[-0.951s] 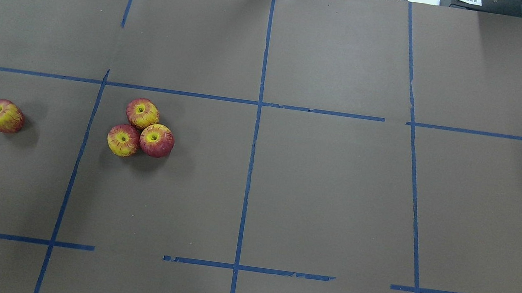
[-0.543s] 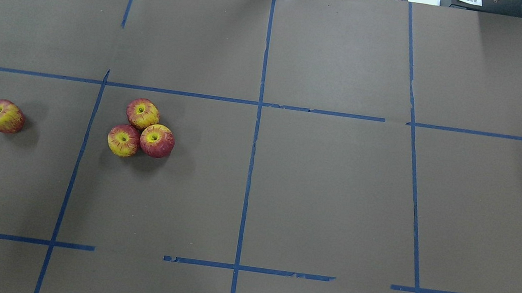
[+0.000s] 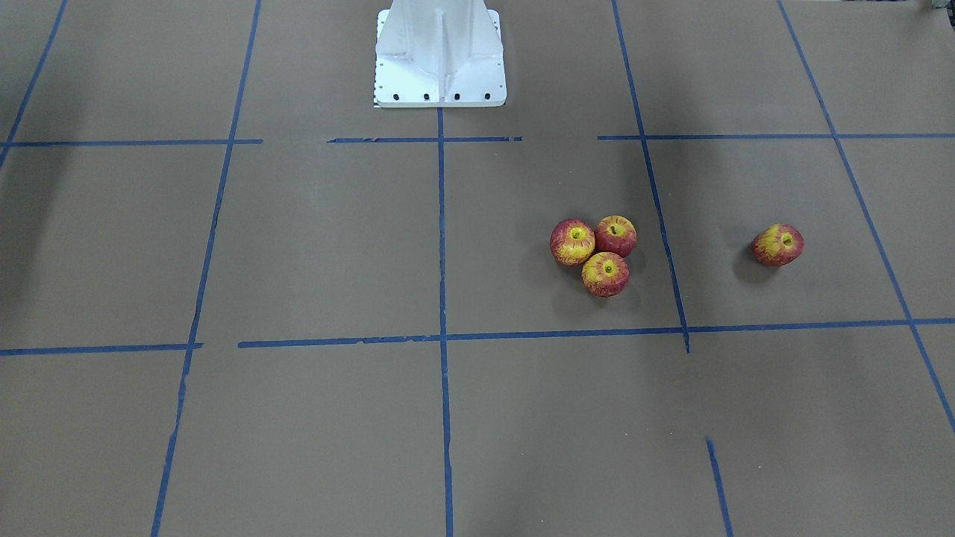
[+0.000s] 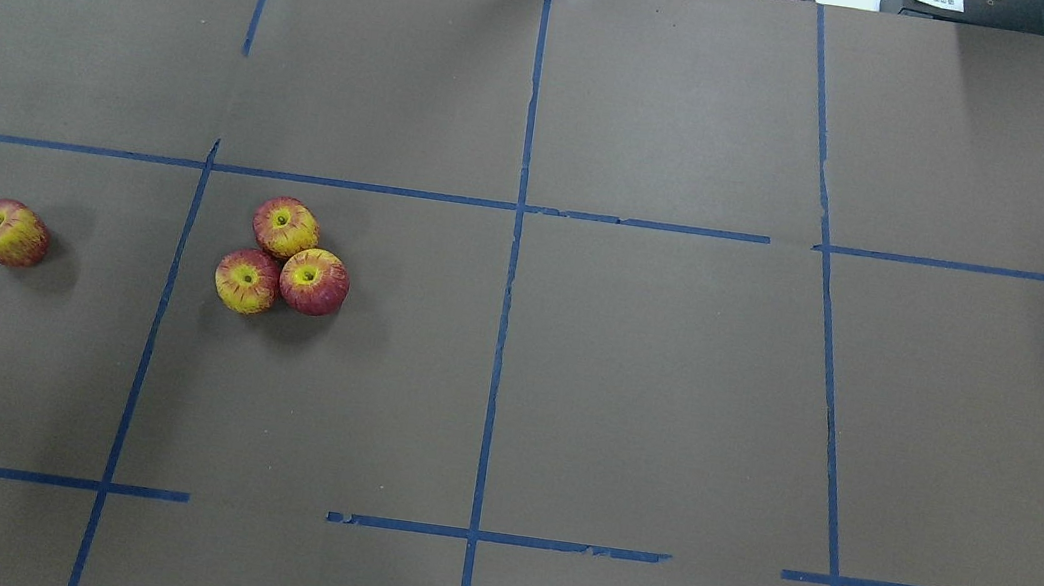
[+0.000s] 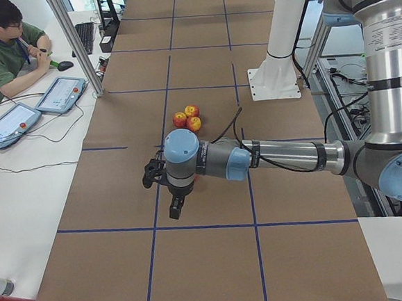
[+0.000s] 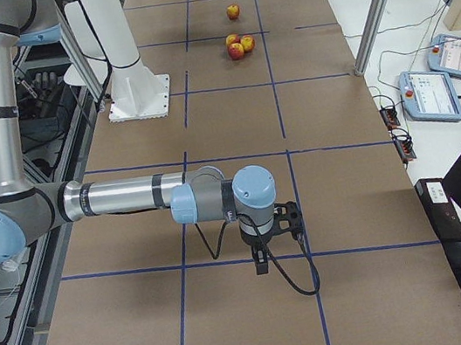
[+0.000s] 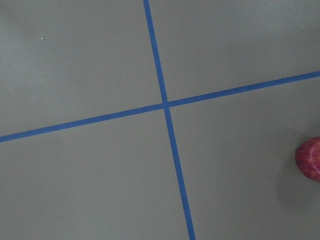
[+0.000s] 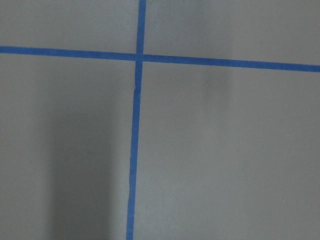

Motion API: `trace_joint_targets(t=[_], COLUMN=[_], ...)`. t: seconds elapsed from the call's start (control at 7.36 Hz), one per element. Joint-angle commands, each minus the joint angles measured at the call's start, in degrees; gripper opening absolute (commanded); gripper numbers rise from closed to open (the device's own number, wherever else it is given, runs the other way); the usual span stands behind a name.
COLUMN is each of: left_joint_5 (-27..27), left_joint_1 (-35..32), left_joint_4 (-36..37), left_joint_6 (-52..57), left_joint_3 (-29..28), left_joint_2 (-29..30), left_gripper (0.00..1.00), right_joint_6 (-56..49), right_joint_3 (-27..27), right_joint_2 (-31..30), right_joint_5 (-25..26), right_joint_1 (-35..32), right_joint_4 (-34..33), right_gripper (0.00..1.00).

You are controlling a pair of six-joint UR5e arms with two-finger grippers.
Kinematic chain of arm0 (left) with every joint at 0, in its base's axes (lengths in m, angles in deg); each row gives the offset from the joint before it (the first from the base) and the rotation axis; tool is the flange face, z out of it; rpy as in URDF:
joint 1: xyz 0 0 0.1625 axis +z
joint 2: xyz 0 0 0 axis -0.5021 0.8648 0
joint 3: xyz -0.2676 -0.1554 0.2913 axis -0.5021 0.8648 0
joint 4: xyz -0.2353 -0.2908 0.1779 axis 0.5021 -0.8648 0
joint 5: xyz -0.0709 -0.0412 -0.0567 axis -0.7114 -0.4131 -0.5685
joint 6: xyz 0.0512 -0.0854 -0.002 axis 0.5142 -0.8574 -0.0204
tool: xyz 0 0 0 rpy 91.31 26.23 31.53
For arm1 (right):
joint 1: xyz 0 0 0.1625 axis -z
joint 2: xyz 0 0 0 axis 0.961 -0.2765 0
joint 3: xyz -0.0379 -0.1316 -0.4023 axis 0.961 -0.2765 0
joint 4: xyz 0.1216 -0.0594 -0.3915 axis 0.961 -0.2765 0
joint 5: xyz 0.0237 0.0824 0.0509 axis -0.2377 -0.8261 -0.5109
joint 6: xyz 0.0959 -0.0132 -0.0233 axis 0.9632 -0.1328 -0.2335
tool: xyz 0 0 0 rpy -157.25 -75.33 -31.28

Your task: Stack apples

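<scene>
No change over the last second. The three apples (image 4: 289,250) sit touching in a cluster on the tabletop (image 4: 669,403), with nothing stacked on them yet. The fourth apple (image 4: 8,233) lies alone and tipped over, well apart from the cluster on the robot's left, across a blue tape line (image 4: 162,306). The left hand (image 5: 174,212) hangs on that same side of the cluster, near the lone apple. The right hand (image 6: 262,265) is far from the cluster. Cannot tell whether either hand is released or clenched. Judgement: the task is barely begun, and the lone apple is the likely first pick.
</scene>
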Motion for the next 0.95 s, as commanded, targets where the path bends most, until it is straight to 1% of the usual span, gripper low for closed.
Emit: trace_joint_targets(t=[0.0, 0.14, 0.27, 0.41, 0.54, 0.68, 0.81], left_joint_5=[0.5, 0.6, 1.1, 5.5, 7.4, 7.9, 9.0], left_joint_1=[9.1, 13.7, 16.9, 20.6, 22.8, 25.4, 27.3], left_joint_4=[-11.1, -15.3, -17.5, -18.3, -18.4, -18.4, -18.7], left_joint_6=[-17.3, -25.4, -31.5, -36.5, -38.7, -42.2, -45.3], left_joint_3=[-0.4, -0.6, -0.8, -1.0, -1.8, -2.5, -4.8], left_joint_2=[0.0, 0.2, 0.6, 1.4, 2.3, 3.6, 5.6], left_gripper=[1.0, 1.0, 1.0, 1.0, 1.0, 1.0, 1.0], right_joint_6=[0.0, 0.0, 0.0, 0.0, 0.0, 0.0, 0.0], right_joint_3=[0.0, 0.0, 0.0, 0.0, 0.0, 0.0, 0.0], right_joint_2=[0.0, 0.0, 0.0, 0.0, 0.0, 0.0, 0.0], right_joint_5=[0.0, 0.0, 0.0, 0.0, 0.0, 0.0, 0.0], right_joint_1=[0.0, 0.0, 0.0, 0.0, 0.0, 0.0, 0.0], right_joint_4=[0.0, 0.0, 0.0, 0.0, 0.0, 0.0, 0.0], right_gripper=[1.0, 1.0, 1.0, 1.0, 1.0, 1.0, 1.0])
